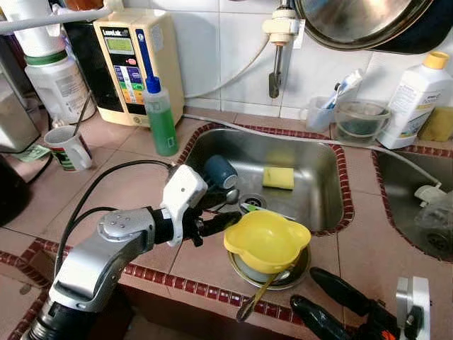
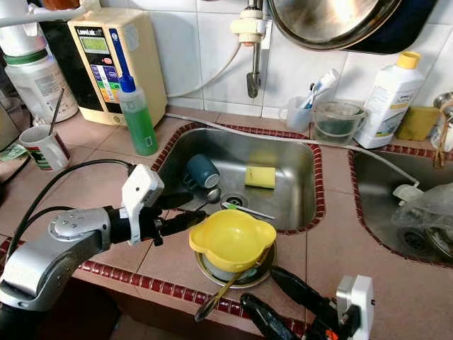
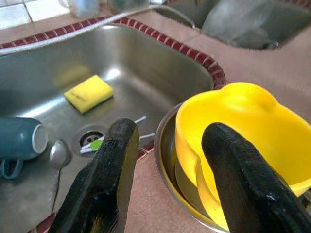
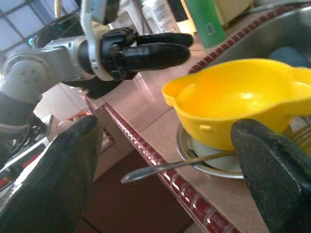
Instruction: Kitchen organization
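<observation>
Left gripper (image 1: 225, 210) open, fingers spread at the yellow bowl's (image 1: 267, 240) 9 o'clock rim; one finger (image 3: 232, 182) is just beside the bowl wall, contact unclear. Bowl sits stacked in a metal dish (image 1: 297, 273) on the tabletop (image 1: 127, 180), at the sink's (image 1: 333, 180) front edge. A utensil (image 1: 258, 294) sticks out of the dish toward 7 o'clock. Right gripper (image 1: 320, 296) open, low at the bowl's 5 o'clock, not touching. In the sink: blue mug (image 1: 221, 171) on its side, yellow sponge (image 1: 278, 177). Green bottle (image 1: 160, 119) at the sink's 10 o'clock.
</observation>
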`<state>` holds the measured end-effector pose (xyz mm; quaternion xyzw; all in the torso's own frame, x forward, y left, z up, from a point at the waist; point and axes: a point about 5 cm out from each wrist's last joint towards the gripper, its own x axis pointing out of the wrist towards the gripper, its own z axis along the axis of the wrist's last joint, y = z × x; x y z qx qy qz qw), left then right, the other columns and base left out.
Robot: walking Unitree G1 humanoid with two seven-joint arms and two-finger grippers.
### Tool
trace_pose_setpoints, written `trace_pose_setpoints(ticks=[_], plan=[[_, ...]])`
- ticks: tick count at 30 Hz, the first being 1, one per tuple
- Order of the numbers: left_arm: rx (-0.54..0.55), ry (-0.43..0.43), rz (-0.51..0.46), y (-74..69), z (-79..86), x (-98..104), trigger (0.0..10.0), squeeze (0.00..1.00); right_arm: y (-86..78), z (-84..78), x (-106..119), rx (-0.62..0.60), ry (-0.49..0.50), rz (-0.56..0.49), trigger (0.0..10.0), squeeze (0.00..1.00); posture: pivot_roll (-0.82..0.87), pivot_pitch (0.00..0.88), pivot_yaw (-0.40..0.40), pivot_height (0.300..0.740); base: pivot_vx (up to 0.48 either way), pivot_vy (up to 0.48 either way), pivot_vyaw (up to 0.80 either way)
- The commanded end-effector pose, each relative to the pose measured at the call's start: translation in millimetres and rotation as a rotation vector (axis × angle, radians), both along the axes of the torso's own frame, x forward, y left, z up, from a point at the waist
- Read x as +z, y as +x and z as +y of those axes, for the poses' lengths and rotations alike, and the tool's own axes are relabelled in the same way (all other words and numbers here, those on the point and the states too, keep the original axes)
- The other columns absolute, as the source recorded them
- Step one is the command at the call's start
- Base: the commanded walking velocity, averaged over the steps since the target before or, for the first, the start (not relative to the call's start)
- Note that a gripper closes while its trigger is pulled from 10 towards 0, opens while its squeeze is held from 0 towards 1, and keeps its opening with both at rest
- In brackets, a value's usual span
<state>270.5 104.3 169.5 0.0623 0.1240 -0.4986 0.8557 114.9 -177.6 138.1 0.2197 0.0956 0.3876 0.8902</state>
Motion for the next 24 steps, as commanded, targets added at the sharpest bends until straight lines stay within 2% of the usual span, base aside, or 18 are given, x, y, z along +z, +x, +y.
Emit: trace_pose_setpoints(ticks=[1, 15, 24], plan=[[-0.017, 0.067, 0.010, -1.6, -4.5, 1.9, 10.0, 0.00, -1.6, 1.4, 4.8, 0.015, 0.000, -0.021, 10.0, 0.00, -0.11, 0.000, 0.087, 0.740, 0.000, 0.000, 0.00], [-0.024, 0.130, 0.092, -9.1, -19.6, -4.5, 10.0, 0.00, -3.2, -2.0, 6.8, 0.009, -0.015, -0.029, 10.0, 0.00, -0.13, 0.000, 0.092, 0.740, 0.000, 0.000, 0.00], [0.019, 0.186, 0.115, -6.2, -28.6, -11.7, 10.0, 0.00, -3.4, -0.1, 7.5, 0.007, -0.014, -0.038, 10.0, 0.00, -0.14, 0.000, 0.100, 0.740, 0.000, 0.000, 0.00]])
